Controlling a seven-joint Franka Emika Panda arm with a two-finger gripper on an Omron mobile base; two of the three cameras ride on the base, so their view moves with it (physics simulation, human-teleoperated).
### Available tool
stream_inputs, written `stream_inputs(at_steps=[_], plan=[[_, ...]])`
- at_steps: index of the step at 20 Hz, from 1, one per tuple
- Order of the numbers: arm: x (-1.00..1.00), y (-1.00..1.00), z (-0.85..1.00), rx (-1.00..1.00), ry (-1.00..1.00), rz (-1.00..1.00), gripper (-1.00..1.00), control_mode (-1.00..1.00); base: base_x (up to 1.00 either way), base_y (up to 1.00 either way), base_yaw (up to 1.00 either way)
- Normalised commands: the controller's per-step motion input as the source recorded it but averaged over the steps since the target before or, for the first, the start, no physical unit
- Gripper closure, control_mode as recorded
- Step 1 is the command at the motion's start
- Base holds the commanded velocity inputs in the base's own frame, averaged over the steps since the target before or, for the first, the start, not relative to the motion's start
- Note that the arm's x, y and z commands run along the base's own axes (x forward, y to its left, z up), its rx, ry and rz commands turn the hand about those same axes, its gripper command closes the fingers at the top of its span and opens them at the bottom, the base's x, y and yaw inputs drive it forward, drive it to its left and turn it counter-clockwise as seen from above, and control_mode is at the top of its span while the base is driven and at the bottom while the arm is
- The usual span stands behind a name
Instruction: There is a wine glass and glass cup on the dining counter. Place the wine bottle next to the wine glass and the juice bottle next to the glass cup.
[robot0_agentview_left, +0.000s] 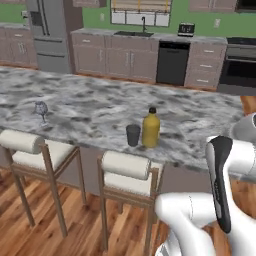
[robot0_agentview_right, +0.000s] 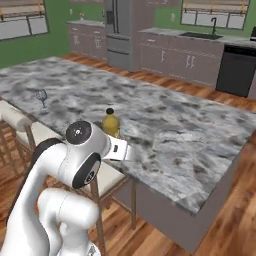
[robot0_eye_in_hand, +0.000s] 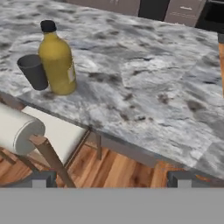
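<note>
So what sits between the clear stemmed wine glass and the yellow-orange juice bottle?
Left base view: bare marble, then the dark grey cup right beside the juice bottle; the wine glass stands far left.

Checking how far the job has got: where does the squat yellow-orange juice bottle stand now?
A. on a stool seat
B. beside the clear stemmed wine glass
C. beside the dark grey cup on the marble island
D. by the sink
C: the squat yellow-orange juice bottle stands right beside the dark grey cup near the marble island's front edge.
</note>
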Motion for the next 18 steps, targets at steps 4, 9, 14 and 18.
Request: stream_inputs(at_steps=[4,9,14,18], plan=[[0.0,0.0,0.0,0.0,0.0,0.0,-1.0,1.0,0.0,0.0,-0.94],[0.0,0.0,0.0,0.0,0.0,0.0,-1.0,1.0,0.0,0.0,-0.97],[0.0,0.0,0.0,0.0,0.0,0.0,-1.0,1.0,0.0,0.0,-0.97],[0.0,0.0,0.0,0.0,0.0,0.0,-1.0,1.0,0.0,0.0,-0.97]])
